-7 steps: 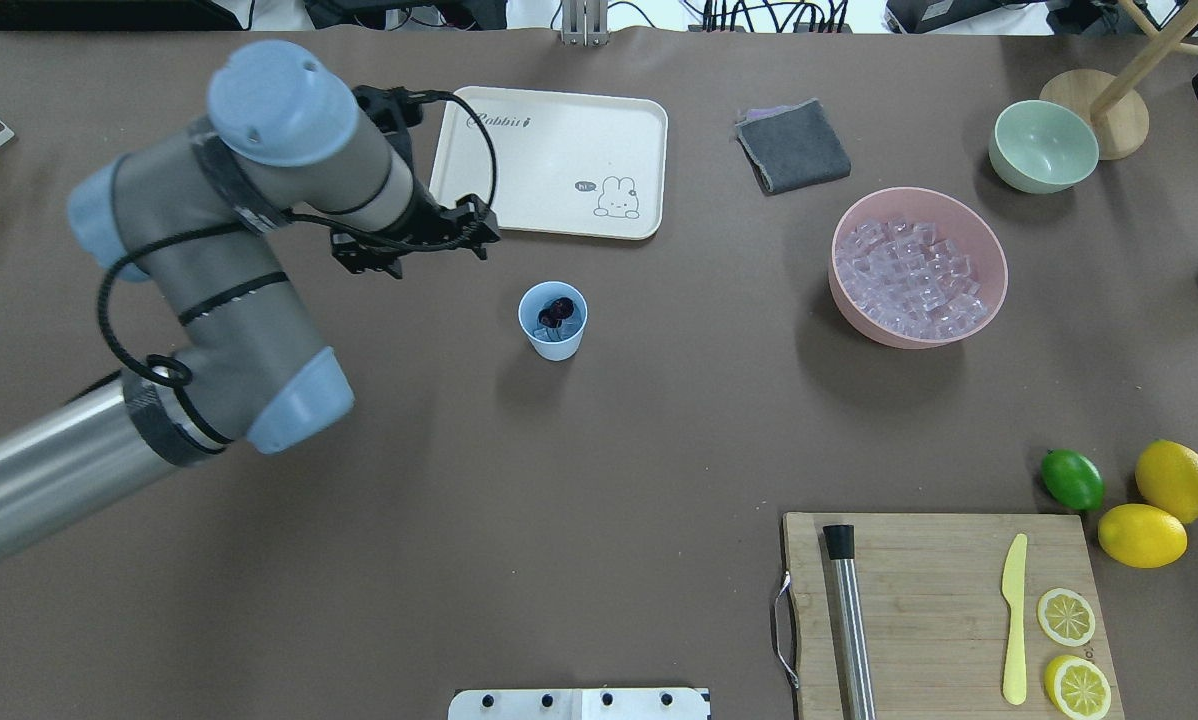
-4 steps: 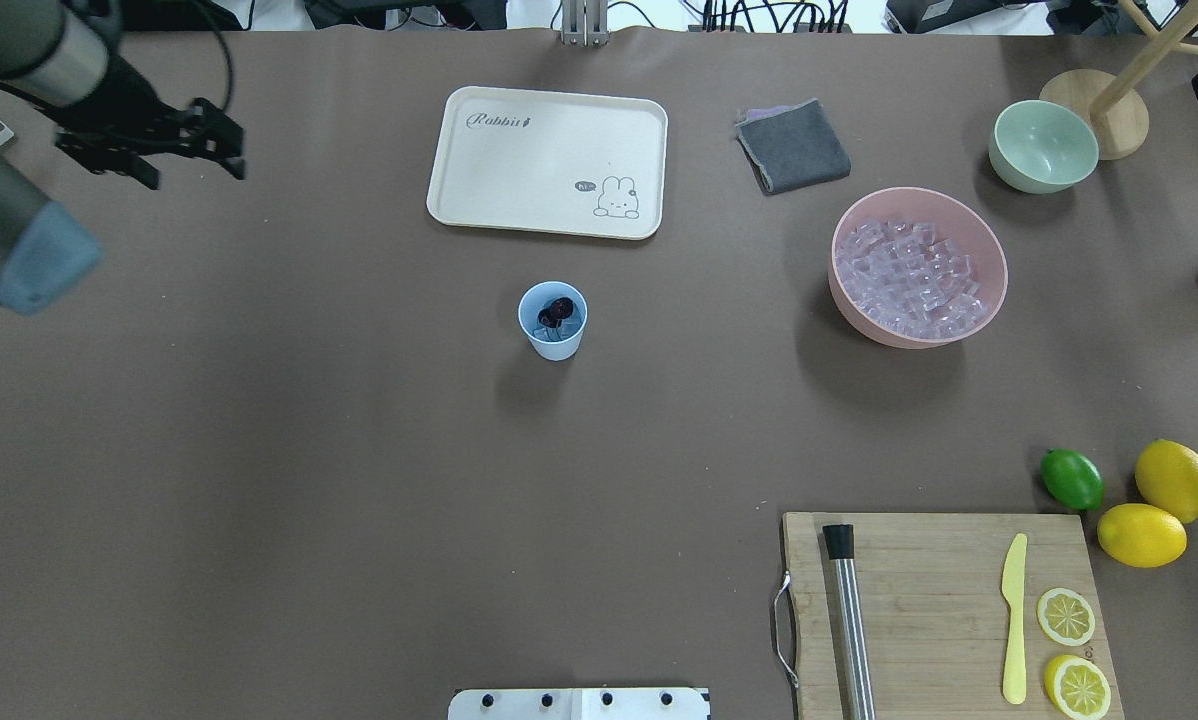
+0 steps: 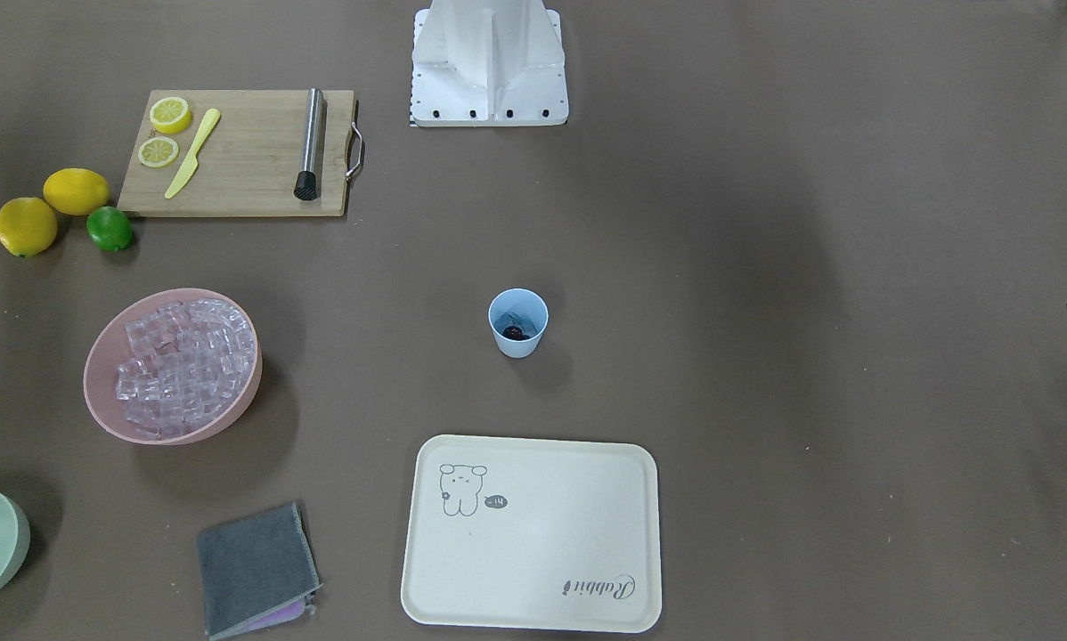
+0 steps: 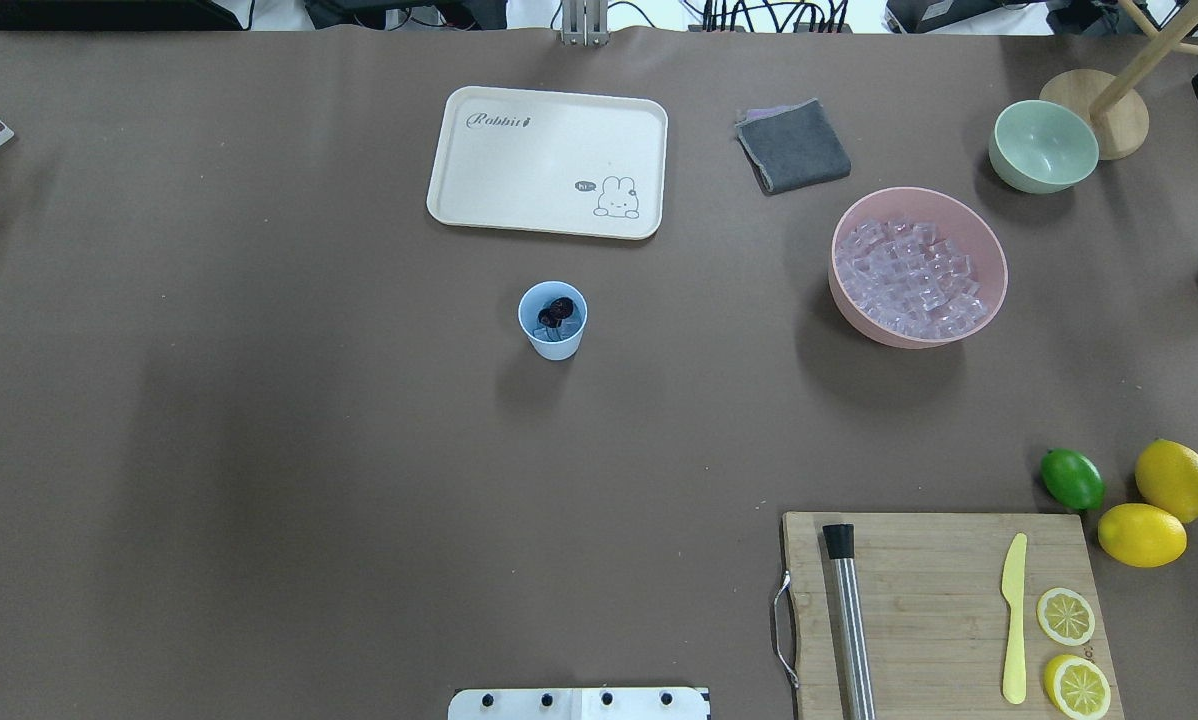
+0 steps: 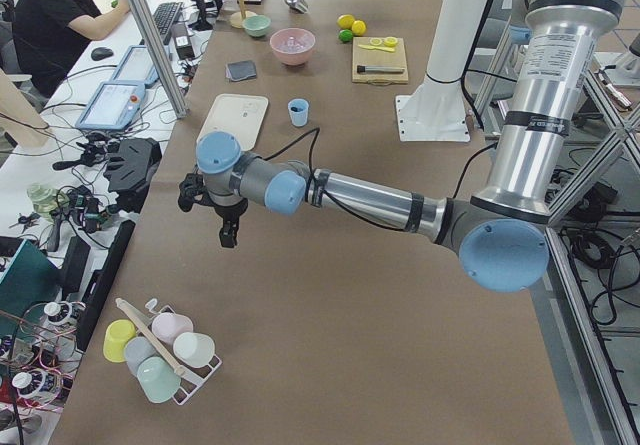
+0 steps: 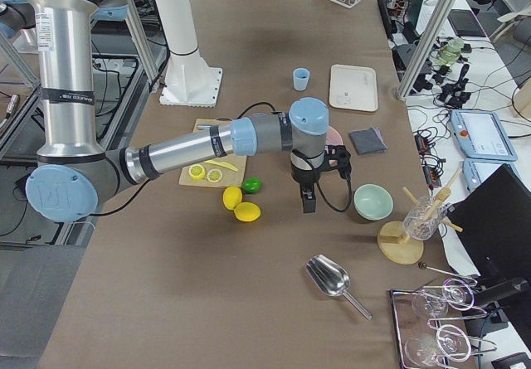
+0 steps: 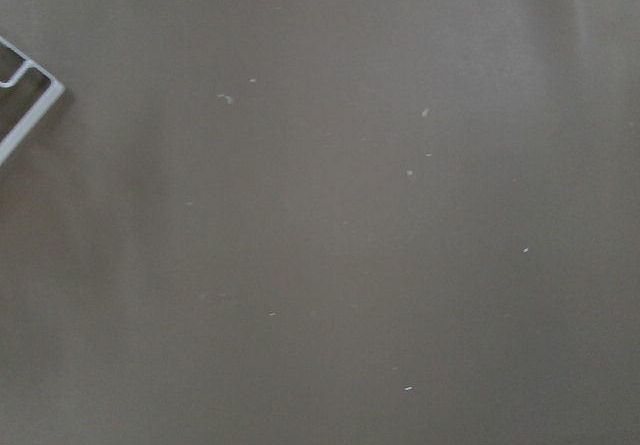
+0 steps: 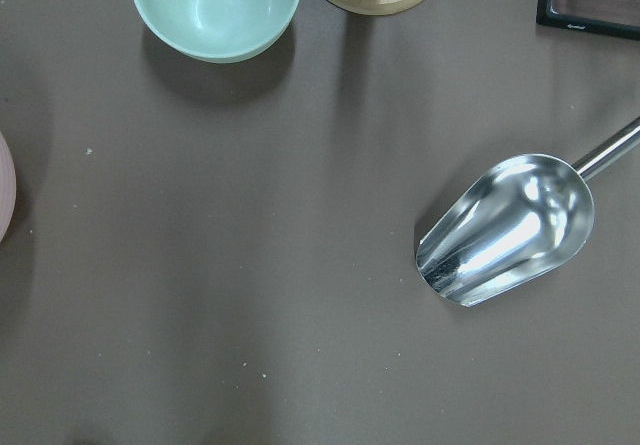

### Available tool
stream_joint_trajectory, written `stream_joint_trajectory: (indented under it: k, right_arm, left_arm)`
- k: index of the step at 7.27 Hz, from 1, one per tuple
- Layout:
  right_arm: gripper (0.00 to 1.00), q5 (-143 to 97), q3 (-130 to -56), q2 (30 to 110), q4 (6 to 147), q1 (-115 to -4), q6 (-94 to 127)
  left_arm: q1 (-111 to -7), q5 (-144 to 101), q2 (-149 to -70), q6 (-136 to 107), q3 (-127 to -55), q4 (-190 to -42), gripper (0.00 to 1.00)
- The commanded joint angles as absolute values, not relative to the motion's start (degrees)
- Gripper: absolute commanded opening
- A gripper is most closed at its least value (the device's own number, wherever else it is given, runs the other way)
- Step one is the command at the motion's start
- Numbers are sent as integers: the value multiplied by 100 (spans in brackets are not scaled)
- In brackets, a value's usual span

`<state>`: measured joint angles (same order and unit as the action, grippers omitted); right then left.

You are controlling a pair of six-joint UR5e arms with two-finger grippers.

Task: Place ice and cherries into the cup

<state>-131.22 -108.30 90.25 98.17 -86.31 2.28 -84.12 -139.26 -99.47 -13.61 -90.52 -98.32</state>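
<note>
Overhead exterior: cup upright, mouth up, w/ cherries inside; can't tell either jaws' state.

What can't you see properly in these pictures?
1. Cup bottom: in the overhead view, the cherries and the cup's wall hide whatever lies underneath.
2. Left gripper: it is small in the left side view and cut off by the front view's edge, so open or shut can't be told.
3. Right gripper: it shows only in the right side view, too small to tell.
</note>
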Motion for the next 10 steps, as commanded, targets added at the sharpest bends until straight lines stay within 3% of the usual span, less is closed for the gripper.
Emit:
stream_joint_trajectory:
  k: [1, 3, 10]
  right_arm:
    - [100, -13122, -10837, 9018, 9817, -8631, 229]
    - [100, -13122, -10828, 9026, 9826, -8631, 237]
    - [100, -13122, -10828, 9088, 9826, -8631, 237]
  left_arm:
    - [-8719, -13975, -9336, -861, -9148, -9905, 98]
    - [-8719, -13931, -8817, -879, -9666, -9958, 98]
    - [-8710, -13922, -8754, -853, -9668, -10309, 98]
